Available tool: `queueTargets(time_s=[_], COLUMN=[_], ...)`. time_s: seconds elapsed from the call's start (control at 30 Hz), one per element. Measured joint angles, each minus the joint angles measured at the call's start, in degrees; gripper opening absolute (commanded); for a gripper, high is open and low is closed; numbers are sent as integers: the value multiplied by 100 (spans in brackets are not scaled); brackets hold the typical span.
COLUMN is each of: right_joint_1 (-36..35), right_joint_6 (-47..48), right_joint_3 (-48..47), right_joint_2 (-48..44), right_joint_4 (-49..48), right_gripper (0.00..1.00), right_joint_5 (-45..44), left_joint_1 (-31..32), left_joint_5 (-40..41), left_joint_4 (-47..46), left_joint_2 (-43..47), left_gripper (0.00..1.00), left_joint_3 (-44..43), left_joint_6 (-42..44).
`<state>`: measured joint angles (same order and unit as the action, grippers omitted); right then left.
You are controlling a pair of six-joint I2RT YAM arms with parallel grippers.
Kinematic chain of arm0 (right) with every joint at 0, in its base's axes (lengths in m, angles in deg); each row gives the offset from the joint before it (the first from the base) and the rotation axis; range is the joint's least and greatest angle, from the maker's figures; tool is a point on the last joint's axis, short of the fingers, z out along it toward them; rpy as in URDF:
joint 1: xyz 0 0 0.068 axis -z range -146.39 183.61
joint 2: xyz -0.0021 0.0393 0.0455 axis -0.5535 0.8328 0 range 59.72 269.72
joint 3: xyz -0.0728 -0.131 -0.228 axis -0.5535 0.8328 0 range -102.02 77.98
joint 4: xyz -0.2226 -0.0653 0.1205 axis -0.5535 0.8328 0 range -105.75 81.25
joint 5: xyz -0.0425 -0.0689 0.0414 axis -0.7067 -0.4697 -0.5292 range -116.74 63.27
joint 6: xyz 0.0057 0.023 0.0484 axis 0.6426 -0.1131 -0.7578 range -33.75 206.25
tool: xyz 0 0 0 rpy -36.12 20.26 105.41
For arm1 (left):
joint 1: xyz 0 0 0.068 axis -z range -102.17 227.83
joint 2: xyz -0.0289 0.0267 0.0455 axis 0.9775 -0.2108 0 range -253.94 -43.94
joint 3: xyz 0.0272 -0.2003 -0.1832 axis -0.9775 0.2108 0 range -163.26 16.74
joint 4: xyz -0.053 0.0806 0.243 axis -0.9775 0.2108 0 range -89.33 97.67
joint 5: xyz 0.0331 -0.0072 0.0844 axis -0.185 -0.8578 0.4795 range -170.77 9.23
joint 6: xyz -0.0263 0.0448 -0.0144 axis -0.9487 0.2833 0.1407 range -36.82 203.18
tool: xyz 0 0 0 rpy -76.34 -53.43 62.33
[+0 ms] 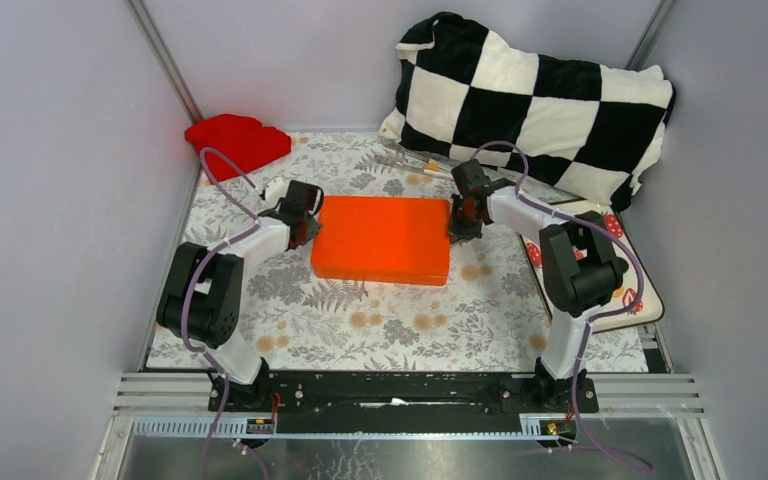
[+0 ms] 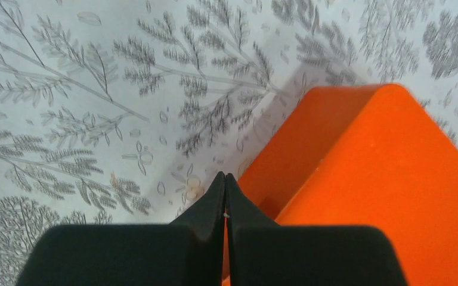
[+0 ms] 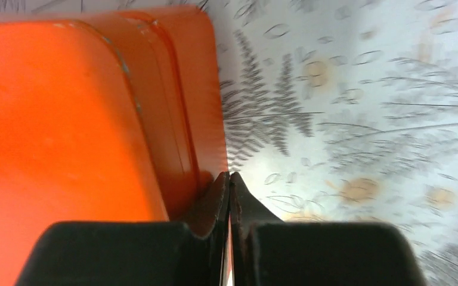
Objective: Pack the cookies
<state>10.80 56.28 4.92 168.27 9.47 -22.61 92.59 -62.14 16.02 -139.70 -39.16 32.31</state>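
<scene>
An orange box [image 1: 382,238] with its lid on lies flat in the middle of the leaf-print cloth. No cookies show in any view. My left gripper [image 1: 307,222] is at the box's left edge; in the left wrist view [image 2: 225,176] its fingertips are pressed together beside the box's side wall [image 2: 301,149]. My right gripper [image 1: 458,222] is at the box's right edge; in the right wrist view [image 3: 229,174] its fingertips are together against the box's rim [image 3: 206,107]. A thin orange sliver shows between each pair of fingers lower down.
A black-and-white checked cushion [image 1: 535,95] leans at the back right. A red cloth [image 1: 237,140] lies at the back left. A white mat with strawberry prints [image 1: 620,250] lies under the right arm. Thin sticks [image 1: 425,166] lie behind the box. Tan round spots [image 1: 421,322] dot the cloth.
</scene>
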Motion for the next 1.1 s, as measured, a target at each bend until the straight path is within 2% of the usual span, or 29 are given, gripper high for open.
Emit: queueTargets(time_s=[0.2,0.33,0.47,0.7,0.93,1.1], right_joint_1=[-157,-422,-695,-789,-789,-789], right_joint_6=[-42,72,127,46,15,133], right_joint_3=[-387,-791,-835,658,730,612], right_joint_2=[-750,-1373,-1617,-1440,-1502,-1838], right_joint_4=[592,778,793,575,389,463], right_gripper=[0,0,0,0,0,7], right_joint_5=[-1749,-2343,-2387,-2070,-2006,-2002], left_joint_1=[251,323,323,367,592,874], left_joint_5=[-431,-610,-713,-782,-557,-79], left_joint_4=[-17,-22,-26,-37,101,426], left_joint_2=[129,136,129,72,195,1086], left_gripper=[0,0,0,0,0,0], left_joint_3=[584,675,671,599,466,345], left_joint_6=[-129,-175,-177,-173,-131,-120])
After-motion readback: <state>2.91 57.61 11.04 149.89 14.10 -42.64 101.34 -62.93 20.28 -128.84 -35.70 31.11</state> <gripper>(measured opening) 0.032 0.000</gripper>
